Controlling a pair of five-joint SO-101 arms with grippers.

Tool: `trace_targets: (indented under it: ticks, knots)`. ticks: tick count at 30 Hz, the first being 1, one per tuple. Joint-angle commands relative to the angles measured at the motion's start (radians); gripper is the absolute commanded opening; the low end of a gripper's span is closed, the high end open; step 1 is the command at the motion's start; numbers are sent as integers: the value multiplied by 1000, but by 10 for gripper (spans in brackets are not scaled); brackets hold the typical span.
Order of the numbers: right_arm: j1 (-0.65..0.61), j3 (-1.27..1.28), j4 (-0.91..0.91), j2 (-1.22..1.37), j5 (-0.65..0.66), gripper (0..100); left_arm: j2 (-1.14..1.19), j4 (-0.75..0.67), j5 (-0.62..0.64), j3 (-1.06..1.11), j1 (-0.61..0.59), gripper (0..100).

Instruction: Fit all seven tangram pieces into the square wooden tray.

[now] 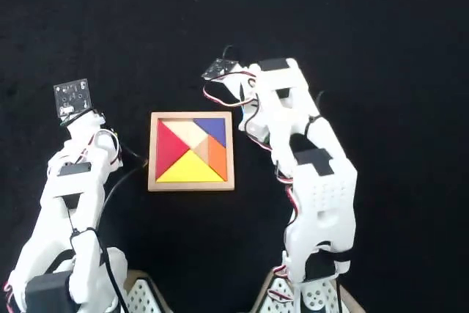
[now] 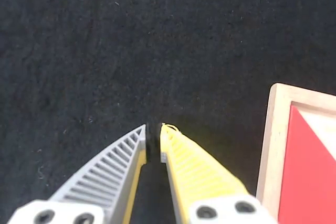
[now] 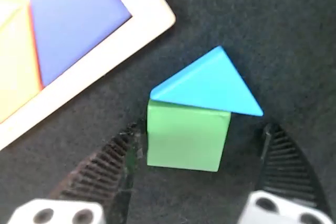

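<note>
The pale square wooden tray [image 1: 190, 186] on the black felt-like worktop [image 1: 366, 49] holds flat coloured pieces, while just outside its corner a green square [image 3: 188, 136] touches a blue triangle [image 3: 210, 85], flanked by the released ribbed jaws of the right gripper [image 3: 199, 132]; the left gripper [image 2: 154, 129] has its jaws clenched on nothing.

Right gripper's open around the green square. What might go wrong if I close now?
The green square touches the blue triangle along one edge, so closing the right gripper may drag or tip the triangle. Both lie near the tray rim; a nudged piece may jam against it.
</note>
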Motion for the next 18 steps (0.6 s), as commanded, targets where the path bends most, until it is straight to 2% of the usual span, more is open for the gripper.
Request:
trace_targets:
  ticks: [1,14,18]
  knots:
    - [-5,-48,0,5,6,346,-3,-17,-8,-61,5,64]
    - [-38,-47,-5,8,3,346,-2,-17,-8,-61,7,64]
    - [-38,-50,-18,8,-51,346,0,-17,-9,-61,7,64]
